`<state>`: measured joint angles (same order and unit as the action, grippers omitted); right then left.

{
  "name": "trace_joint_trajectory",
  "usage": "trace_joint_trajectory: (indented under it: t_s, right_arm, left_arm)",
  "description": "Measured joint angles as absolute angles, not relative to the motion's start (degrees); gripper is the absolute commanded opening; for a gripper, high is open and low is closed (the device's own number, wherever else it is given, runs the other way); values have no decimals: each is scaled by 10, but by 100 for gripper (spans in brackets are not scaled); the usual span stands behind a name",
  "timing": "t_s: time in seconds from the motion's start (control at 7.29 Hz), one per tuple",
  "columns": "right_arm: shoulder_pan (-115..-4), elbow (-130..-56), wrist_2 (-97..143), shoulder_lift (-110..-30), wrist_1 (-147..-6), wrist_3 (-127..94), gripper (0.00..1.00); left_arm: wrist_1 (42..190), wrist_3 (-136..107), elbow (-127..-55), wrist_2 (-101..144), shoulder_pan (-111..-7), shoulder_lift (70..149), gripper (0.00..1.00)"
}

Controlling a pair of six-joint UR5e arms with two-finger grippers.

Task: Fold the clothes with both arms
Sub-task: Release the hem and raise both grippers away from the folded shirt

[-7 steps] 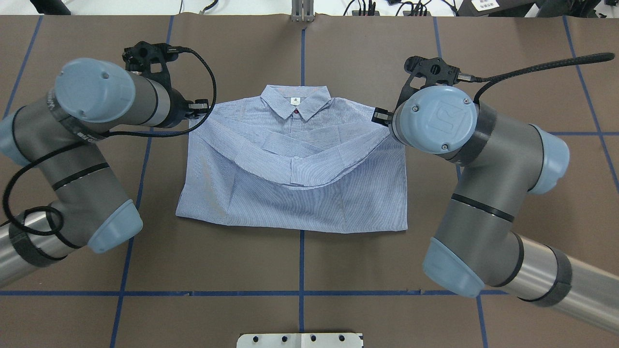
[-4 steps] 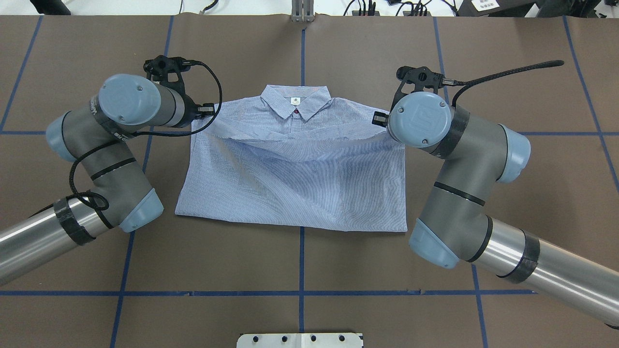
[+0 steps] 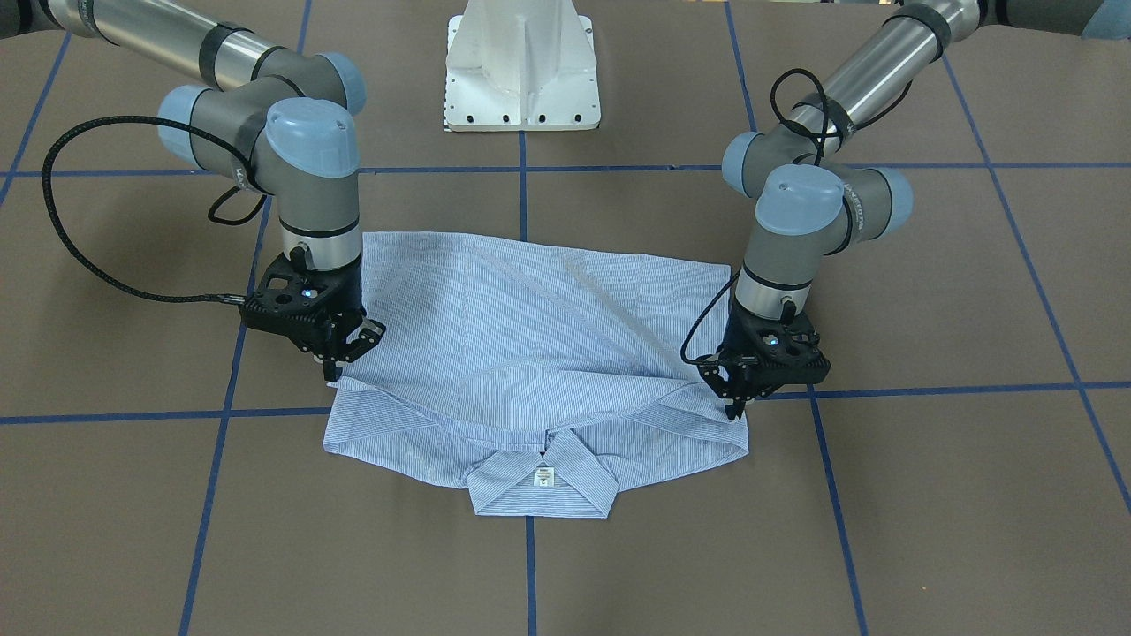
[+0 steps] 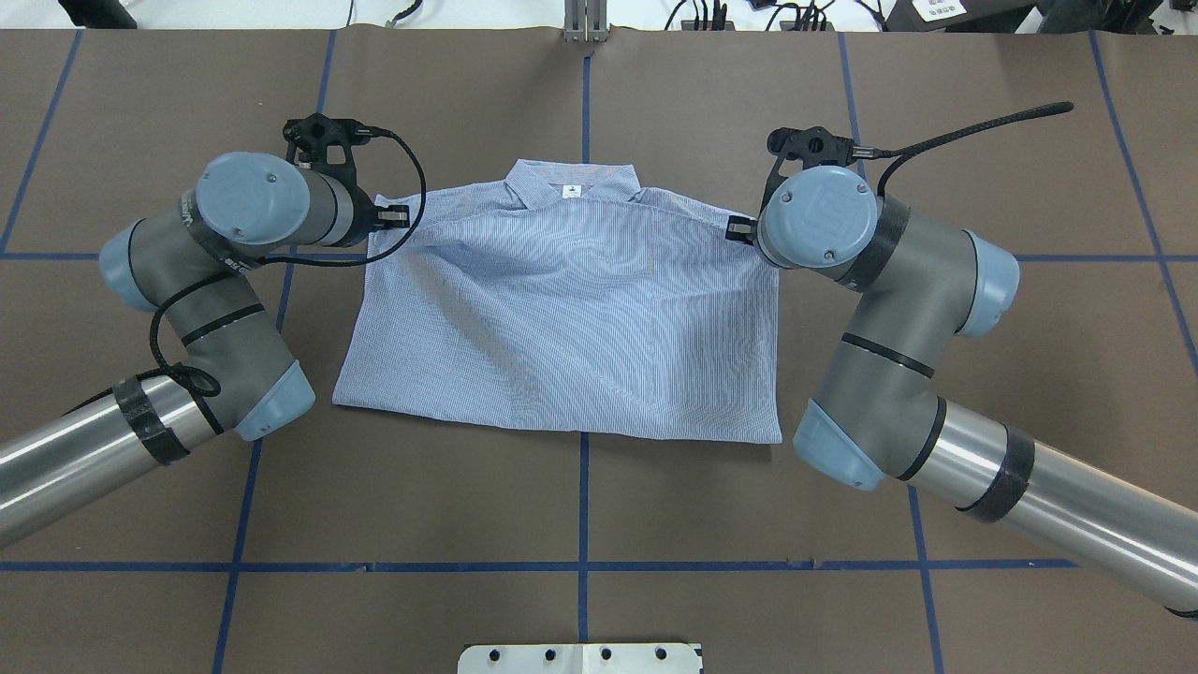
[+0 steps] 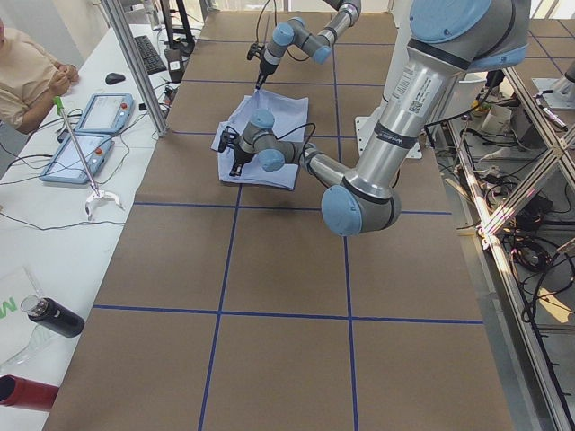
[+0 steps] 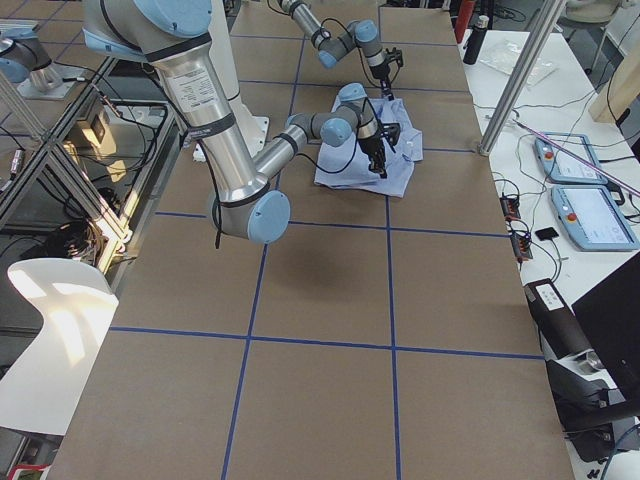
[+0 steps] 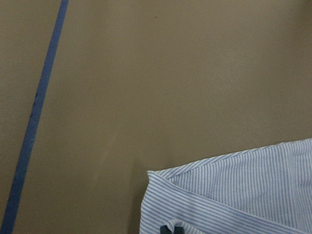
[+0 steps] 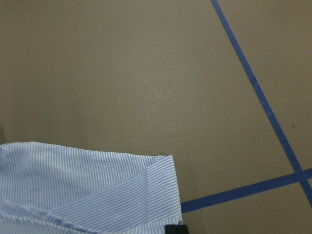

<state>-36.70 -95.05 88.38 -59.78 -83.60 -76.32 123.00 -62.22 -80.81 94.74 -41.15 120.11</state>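
Hem-to-collar fold nearly laid: left gripper (image 3: 734, 406) and right gripper (image 3: 337, 364) seemingly pinch the shirt (image 3: 530, 327) corners mid-frame; next, release cleanly.

The shirt (image 4: 562, 328) lay mid-table (image 4: 655, 524) before me, collar (image 4: 571, 180) farthest from the pedestal (image 3: 521, 79). My left gripper (image 3: 735, 402) sat at its left shoulder corner, right gripper (image 3: 338, 359) opposite.

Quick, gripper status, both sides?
Left gripper: closed, pinching a corner of the shirt.
Right gripper: closed, pinching the shirt's other corner.
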Motion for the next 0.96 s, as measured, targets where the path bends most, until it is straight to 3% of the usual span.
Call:
trace_joint_trajectory:
  t_s: [0.41,0.96]
  right_arm:
    - [-406,-955,962,-579,-834,-718,100]
    - [-444,-1003,1025,-604,-834,-650,100]
  left_arm:
    - [1228,-508,-856,1023,-453,1189,100]
    - [1226,-488,-1022,1080,-464,1089,100]
